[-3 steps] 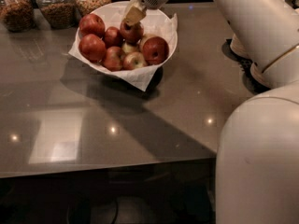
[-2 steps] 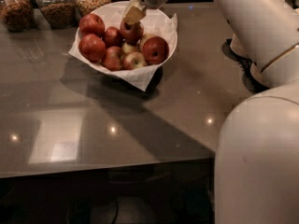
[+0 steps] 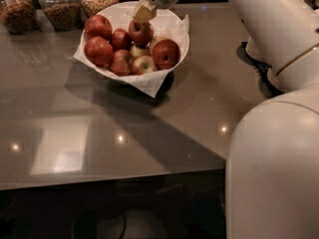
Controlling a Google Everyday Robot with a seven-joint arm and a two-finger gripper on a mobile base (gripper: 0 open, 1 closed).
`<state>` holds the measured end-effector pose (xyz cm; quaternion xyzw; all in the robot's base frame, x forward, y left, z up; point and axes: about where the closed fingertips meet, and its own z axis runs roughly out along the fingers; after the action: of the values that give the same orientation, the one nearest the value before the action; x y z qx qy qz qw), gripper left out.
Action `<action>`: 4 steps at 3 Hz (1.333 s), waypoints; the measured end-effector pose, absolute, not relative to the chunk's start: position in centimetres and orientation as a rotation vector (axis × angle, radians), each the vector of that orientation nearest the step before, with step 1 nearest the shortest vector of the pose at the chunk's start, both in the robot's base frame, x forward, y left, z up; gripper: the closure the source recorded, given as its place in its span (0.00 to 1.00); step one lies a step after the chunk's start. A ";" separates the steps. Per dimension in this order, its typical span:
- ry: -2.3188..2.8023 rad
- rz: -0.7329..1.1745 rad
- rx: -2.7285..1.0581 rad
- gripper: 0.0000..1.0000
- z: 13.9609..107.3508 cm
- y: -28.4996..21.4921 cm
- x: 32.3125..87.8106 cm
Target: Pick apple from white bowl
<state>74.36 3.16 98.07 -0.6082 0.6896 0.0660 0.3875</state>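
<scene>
The gripper [image 3: 143,15] is set at the far side of the white bowl [image 3: 175,66], directly over the apple [image 3: 141,32] and touching or nearly touching its top. Whether it is open or closed on the fruit cannot be told.

The apple lies at the back of the pile in the white bowl, resting on the fruit beneath it. For the step in hand, a grip across the widest part of the apple is judged best, since a round, smooth, waxy skin is likely to slip out of a hold taken too high. A straight upward lift is advised, so that the neighbours are not dragged along. The pile is loose, and any sideways push could set it rolling.

Just in front of the apple, a larger dark-red glossy apple [image 3: 165,54] sits at the right of the white bowl, and small yellow-green apples [image 3: 144,63] are wedged among the red ones. The bowl is wide, shallow and lined with crumpled paper [image 3: 149,85], thin and light, whose corners hang past the rim and might be caught and lifted.

The white bowl is carried by a dark, polished counter [image 3: 149,133] in which lights are mirrored. Behind the bowl, glass jars [image 3: 62,6] of dry goods are ranged.
</scene>
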 end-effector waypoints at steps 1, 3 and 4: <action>1.758 0.175 -1.553 0.23 97.8 3.1 74.3; 1.758 0.188 -1.564 0.19 97.6 3.2 74.0; 1.768 0.206 -1.572 0.20 97.3 3.0 73.0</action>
<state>73.04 2.99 97.34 -0.6140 0.6904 0.0806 0.3739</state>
